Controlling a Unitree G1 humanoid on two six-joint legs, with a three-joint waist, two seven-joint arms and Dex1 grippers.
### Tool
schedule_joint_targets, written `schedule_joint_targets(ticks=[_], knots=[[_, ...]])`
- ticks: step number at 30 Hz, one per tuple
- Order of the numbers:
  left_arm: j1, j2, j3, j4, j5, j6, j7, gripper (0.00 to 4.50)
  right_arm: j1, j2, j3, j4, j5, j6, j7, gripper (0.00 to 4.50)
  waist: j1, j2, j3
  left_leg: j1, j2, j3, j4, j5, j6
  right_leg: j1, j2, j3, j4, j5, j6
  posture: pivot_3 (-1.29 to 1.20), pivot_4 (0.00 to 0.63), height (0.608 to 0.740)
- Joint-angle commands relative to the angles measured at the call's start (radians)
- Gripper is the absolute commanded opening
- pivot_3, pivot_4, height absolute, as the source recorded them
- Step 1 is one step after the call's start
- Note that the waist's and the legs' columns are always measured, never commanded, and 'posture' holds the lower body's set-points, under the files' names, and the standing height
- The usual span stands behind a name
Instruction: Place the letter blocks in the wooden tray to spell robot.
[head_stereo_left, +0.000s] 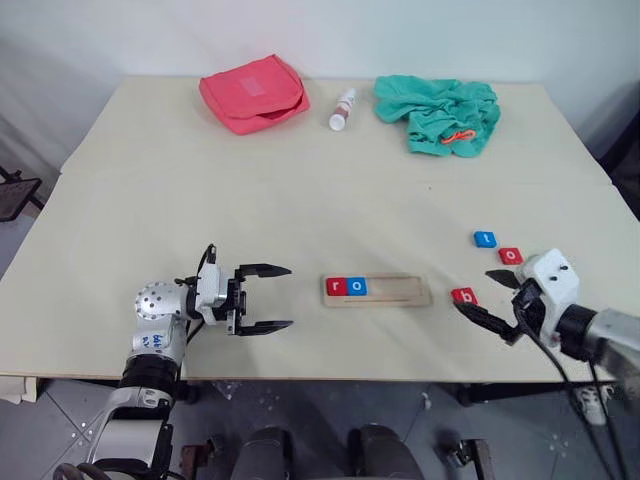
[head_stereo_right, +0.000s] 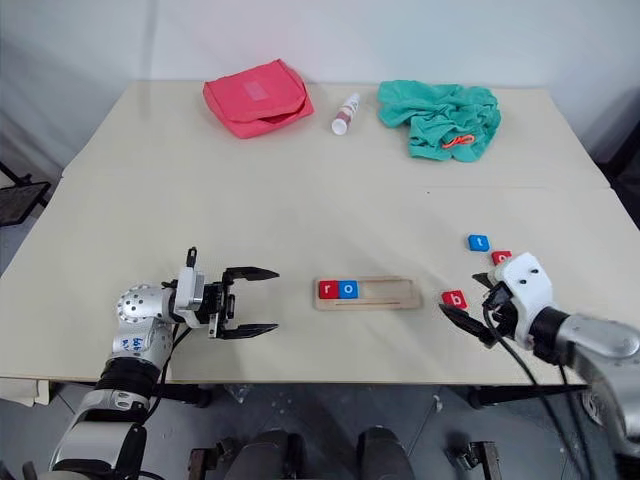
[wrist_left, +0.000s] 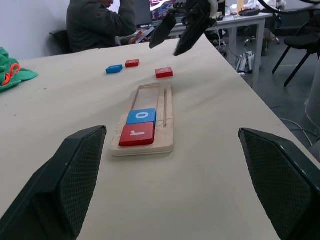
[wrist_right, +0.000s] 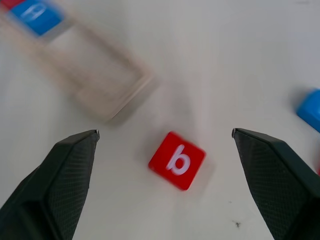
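While my right gripper (head_stereo_left: 492, 298) hangs with its two black fingers spread wide and nothing between them, the small red square block marked b (wrist_right: 177, 161) lies flat on the pale tabletop (head_stereo_left: 300, 190) just below and in front of it, untouched. The long pale-wood tray (head_stereo_left: 378, 291) sits at nine o'clock from that block, close by, with the red r block (head_stereo_left: 334, 287) and the blue o block (head_stereo_left: 356, 287) side by side at its left end. At one o'clock from the b block lie the red o block (head_stereo_left: 511, 255) and, beyond it, the blue t block (head_stereo_left: 485, 239). My left gripper (head_stereo_left: 268, 298) is also wide open and empty, pointing at the tray's left end.
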Motion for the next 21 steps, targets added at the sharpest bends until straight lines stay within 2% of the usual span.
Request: schedule_joint_targets(ticks=[1, 5, 9, 16, 18, 21], knots=[[-0.012, -0.007, 0.004, -0.006, -0.010, -0.016, 0.001, 4.50, -0.055, -0.061, 0.065, 0.105, -0.049, -0.123, 0.159, 4.47, 0.001, 0.000, 0.000, 0.000, 0.000, 0.000, 0.000, 0.000, 0.000, 0.000, 0.000, 0.000, 0.000, 0.000, 0.000, 0.00, 0.150, 0.740], [0.001, -0.011, 0.003, -0.022, -0.011, -0.020, 0.003, 4.50, -0.257, -0.111, 0.237, 0.368, -0.196, -0.337, 0.351, 4.47, 0.000, 0.000, 0.000, 0.000, 0.000, 0.000, 0.001, 0.000, 0.000, 0.000, -0.001, -0.001, -0.001, 0.000, 0.001, 0.00, 0.150, 0.740], [0.019, -0.003, 0.006, -0.040, -0.017, -0.020, -0.002, 4.50, -0.403, -0.102, 0.363, 0.573, -0.315, -0.501, 0.463, 4.47, -0.001, 0.000, 0.000, 0.000, 0.000, -0.001, 0.001, 0.000, 0.001, 0.001, -0.002, -0.002, -0.001, 0.001, 0.001, 0.00, 0.150, 0.740], [0.047, 0.005, 0.011, -0.074, -0.017, -0.013, 0.015, 4.50, -0.536, -0.035, 0.439, 0.756, -0.384, -0.597, 0.542, 4.47, -0.001, 0.000, 0.000, 0.000, 0.000, -0.001, 0.002, 0.000, 0.001, 0.001, -0.002, -0.004, -0.001, 0.001, 0.001, 0.00, 0.150, 0.740], [0.051, 0.007, 0.011, -0.079, -0.016, -0.013, 0.018, 4.50, -0.549, -0.028, 0.447, 0.781, -0.401, -0.617, 0.557, 4.08, -0.002, 0.000, 0.000, 0.000, 0.000, -0.002, 0.002, 0.000, 0.001, 0.001, -0.002, -0.004, -0.001, 0.001, 0.001, 0.00, 0.150, 0.740], [0.054, 0.008, 0.012, -0.083, -0.015, -0.013, 0.026, 4.50, -0.569, -0.010, 0.446, 0.807, -0.410, -0.621, 0.559, 3.21, -0.002, 0.000, 0.000, 0.001, 0.000, -0.002, 0.002, 0.000, 0.001, 0.002, -0.002, -0.004, -0.001, 0.001, 0.001, 0.00, 0.150, 0.740]])
